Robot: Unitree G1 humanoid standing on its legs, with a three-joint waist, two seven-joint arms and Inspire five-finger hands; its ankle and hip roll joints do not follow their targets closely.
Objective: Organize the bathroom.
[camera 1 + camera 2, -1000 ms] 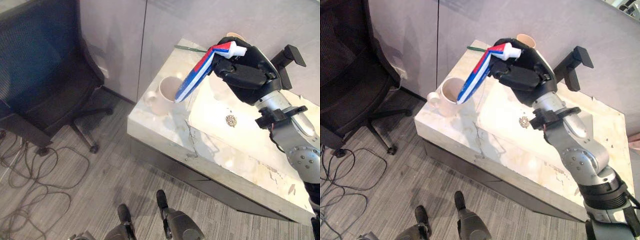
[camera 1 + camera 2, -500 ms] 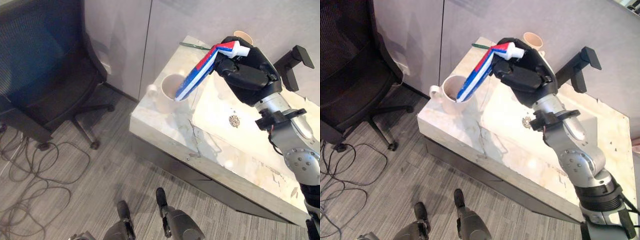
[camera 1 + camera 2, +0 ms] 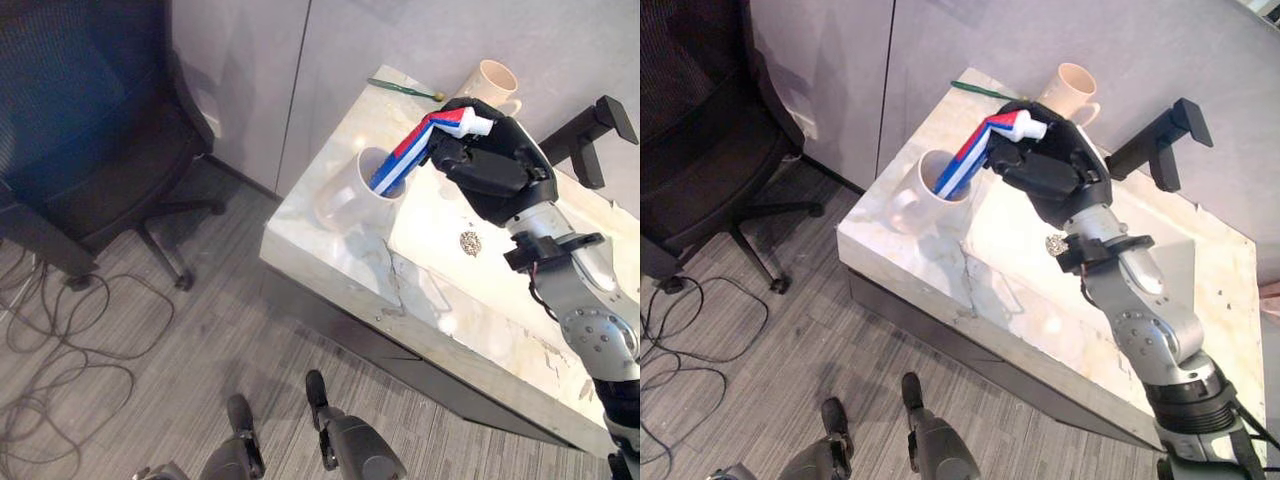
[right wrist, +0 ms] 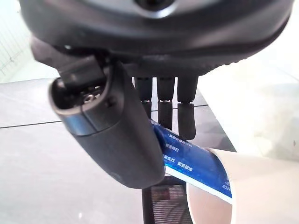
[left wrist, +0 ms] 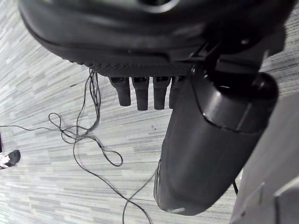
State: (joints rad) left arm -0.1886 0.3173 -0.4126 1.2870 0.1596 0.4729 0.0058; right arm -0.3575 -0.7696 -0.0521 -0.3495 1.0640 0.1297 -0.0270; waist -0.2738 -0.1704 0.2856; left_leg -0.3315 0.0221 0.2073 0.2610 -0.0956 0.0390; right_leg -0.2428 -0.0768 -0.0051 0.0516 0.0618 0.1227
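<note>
Now we count the things on the marble counter: two mugs, one toothpaste tube and one toothbrush. Our right hand is above the counter with its fingers and thumb curled round one toothpaste tube, which is striped in red, white and blue and has a white cap at the top end. The tube is tilted, and its lower end goes into the mouth of the first white mug. This mug stands near the counter's left front corner. In the right wrist view we see the blue side of the tube passing between the thumb and the fingers and going down past the mug's rim; we cannot tell if the tube touches the bottom inside.

The second mug, of a cream colour, stands at the back of the counter, behind the right hand and well apart from the first one. One green toothbrush lies flat at the back edge, just to the left of this second mug. One small round drain is in the sunken basin part of the counter, under the right wrist.

Our left hand hangs over the grey floor, its fingers straight and relaxed, with nothing in it. One black office chair stands on the floor to the left of the counter.
</note>
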